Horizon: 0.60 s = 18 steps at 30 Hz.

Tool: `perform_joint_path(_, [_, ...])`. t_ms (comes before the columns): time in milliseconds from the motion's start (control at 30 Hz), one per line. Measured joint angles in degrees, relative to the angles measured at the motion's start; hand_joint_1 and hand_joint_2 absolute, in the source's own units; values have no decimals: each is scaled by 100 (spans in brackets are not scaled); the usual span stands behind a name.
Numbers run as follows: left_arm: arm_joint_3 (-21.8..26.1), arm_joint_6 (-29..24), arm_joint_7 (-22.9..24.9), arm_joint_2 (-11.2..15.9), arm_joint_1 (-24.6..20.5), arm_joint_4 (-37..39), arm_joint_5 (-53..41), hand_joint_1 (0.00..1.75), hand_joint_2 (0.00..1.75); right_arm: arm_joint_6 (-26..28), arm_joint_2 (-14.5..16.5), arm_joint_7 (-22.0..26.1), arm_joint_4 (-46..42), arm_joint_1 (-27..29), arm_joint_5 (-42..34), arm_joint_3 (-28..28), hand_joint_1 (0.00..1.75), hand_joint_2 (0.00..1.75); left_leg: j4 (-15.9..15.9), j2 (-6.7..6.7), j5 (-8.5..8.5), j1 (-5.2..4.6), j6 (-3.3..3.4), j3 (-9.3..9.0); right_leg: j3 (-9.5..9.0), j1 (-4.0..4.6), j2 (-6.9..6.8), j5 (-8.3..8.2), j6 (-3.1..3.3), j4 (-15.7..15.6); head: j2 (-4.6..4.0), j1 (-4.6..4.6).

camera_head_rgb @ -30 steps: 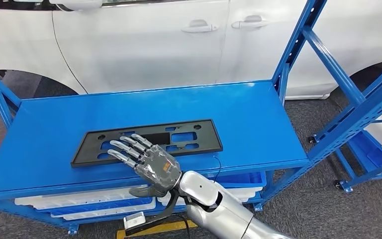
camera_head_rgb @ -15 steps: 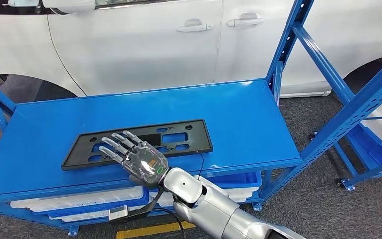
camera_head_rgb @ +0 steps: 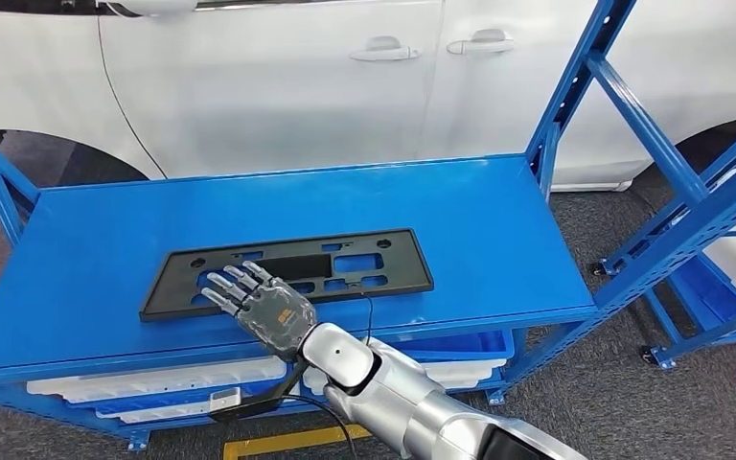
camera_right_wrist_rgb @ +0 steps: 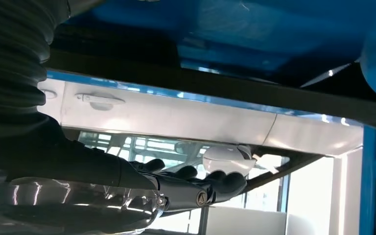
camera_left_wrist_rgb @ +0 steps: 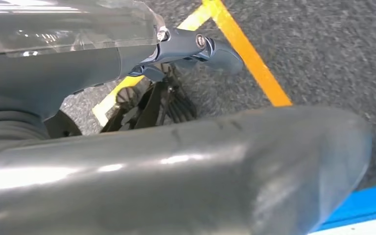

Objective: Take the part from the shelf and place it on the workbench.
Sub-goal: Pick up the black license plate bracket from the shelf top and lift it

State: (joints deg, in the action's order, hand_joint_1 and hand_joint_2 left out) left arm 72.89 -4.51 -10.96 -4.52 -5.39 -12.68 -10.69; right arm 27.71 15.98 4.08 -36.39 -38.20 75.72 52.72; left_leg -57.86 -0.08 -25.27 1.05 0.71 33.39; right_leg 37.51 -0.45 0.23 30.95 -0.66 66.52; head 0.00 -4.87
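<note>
The part, a flat black plate [camera_head_rgb: 292, 266] with several cut-outs, lies on the blue workbench top [camera_head_rgb: 460, 211], left of the middle and near the front edge. My right hand [camera_head_rgb: 264, 309] reaches in from below with its fingers [camera_head_rgb: 230, 287] spread flat over the plate's near left portion; it grips nothing. In the right wrist view the same hand [camera_right_wrist_rgb: 176, 188] stretches out straight beneath the plate's dark edge [camera_right_wrist_rgb: 225, 90]. My left hand [camera_left_wrist_rgb: 200, 161] hangs over the grey floor with its fingers [camera_left_wrist_rgb: 210, 49] apart and nothing in them.
A white car [camera_head_rgb: 278, 86] stands close behind the bench. Blue rack uprights [camera_head_rgb: 652, 125] rise at the right. White trays [camera_head_rgb: 153, 383] sit on the shelf under the bench top. A thin black cable [camera_head_rgb: 369, 321] runs from my right wrist. Yellow floor tape [camera_head_rgb: 287, 441] lies below.
The camera has kept nearly the same view. My right hand has drawn slightly back and left along the plate's near edge. The plate keeps its place on the bench.
</note>
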Motion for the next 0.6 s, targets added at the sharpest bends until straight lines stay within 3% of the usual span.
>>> perform_joint_path(67, [-3, 7, -1, 5, 2, 0, 0, 0, 0, -7, 49, -95, 233, -35, 54, 9, 0, 175, -4, 0, -3, -17, 25, 2, 327, 1, -1, 263, 0, 698, 0, 0])
perform_joint_path(100, [-4, 9, -1, 7, 4, 0, 0, 0, 0, -6, 77, -136, 332, -54, 67, 13, 0, 175, -7, -2, -6, -28, 31, -1, 391, 2, -1, 252, 10, 825, 0, 0])
perform_joint_path(133, [-5, 11, 1, 9, 5, 0, 0, 0, 0, -4, 110, -175, 424, -82, 75, 15, 0, 175, -11, -5, -10, -40, 33, -7, 348, 7, -1, 135, 31, 726, 0, 0])
perform_joint_path(233, [-16, 21, 5, 4, 1, 1, 0, 0, 0, -2, 213, -242, 648, -198, 91, 15, 0, 175, -27, -11, -27, -80, 17, -25, -168, 50, -2, -389, 154, -356, 0, 0])
perform_joint_path(300, [-32, 29, 3, 3, 0, 2, 0, 0, 0, -5, 261, -279, 767, -256, 87, 15, 0, 175, -32, -11, -33, -89, -28, -10, -338, 84, -7, -483, 190, -741, 0, -1])
perform_joint_path(400, [-52, 34, -13, 9, -2, 2, 0, 0, 0, -5, 318, -352, 890, -319, 62, 15, 0, 175, -31, -6, -51, -82, -126, -9, -369, 67, -2, -516, 220, -837, 0, -1])
perform_joint_path(467, [-60, 34, -24, 13, -2, 2, 0, 0, 0, -5, 356, -401, 947, -358, 44, 15, 0, 175, -328, -5, -257, -67, -188, 109, -410, 22, -11, -550, 259, -905, 0, -2])
perform_joint_path(533, [-71, 30, -27, 15, 2, 2, 0, 0, 0, -6, 374, -453, 999, -381, 16, 15, 0, 175, -1034, -5, -620, -32, -248, 430, -418, 17, -21, -552, 276, -914, 0, -2])
perform_joint_path(600, [-85, 22, -26, 18, 8, 2, 0, 0, 0, -6, 373, -506, 1050, -386, -37, 15, 0, 175, -1581, -4, -777, 0, -297, 698, -415, 17, -22, -548, 276, -909, 0, -2])
